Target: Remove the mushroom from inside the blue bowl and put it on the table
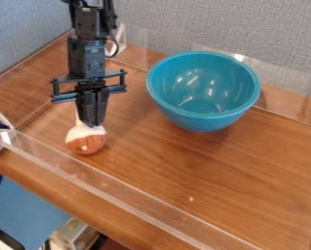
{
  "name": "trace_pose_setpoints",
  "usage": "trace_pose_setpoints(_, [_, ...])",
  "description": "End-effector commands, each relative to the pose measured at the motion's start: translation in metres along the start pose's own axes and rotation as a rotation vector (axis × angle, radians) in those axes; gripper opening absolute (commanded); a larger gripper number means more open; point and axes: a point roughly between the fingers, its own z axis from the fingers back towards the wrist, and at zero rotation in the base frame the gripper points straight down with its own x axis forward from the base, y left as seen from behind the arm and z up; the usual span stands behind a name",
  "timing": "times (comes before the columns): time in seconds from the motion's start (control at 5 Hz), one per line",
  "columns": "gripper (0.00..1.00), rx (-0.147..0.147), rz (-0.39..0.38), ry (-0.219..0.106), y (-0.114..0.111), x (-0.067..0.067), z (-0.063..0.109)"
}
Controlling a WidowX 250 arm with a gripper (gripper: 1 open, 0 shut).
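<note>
While the pincer (90, 123) points down, clenched on the pale stem of the mushroom (86, 143), we're into the set-down. The cap is at the tabletop (204, 171), well left of the blue bowl (204, 115), touching the wood or just above it; we cannot tell which. Next, we reckon, the pincer must let go and lift clear without tipping the mushroom, and the bowl itself shows nothing inside.

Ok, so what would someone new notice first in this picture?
The big blue bowl stands empty, right of centre on the glossy brown table. To its left a black gripper points down, shut on a small mushroom with a reddish-brown cap, low at the tabletop.
</note>
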Motion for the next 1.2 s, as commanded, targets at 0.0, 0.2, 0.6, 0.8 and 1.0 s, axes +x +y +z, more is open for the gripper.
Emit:
trace_pose_setpoints(0.0, [0.00,-0.066,0.030,-0.049,-0.004,-0.007,0.014])
trace_pose_setpoints(0.2, [0.00,-0.077,0.072,-0.050,-0.007,-0.006,0.007])
trace_pose_setpoints(0.6, [0.00,-0.098,0.149,-0.055,-0.012,-0.004,-0.005])
trace_pose_setpoints(0.8, [0.00,-0.104,0.182,-0.058,-0.013,-0.006,-0.008])
trace_pose_setpoints(1.0, [1.00,-0.100,0.188,-0.065,-0.012,-0.005,-0.009])
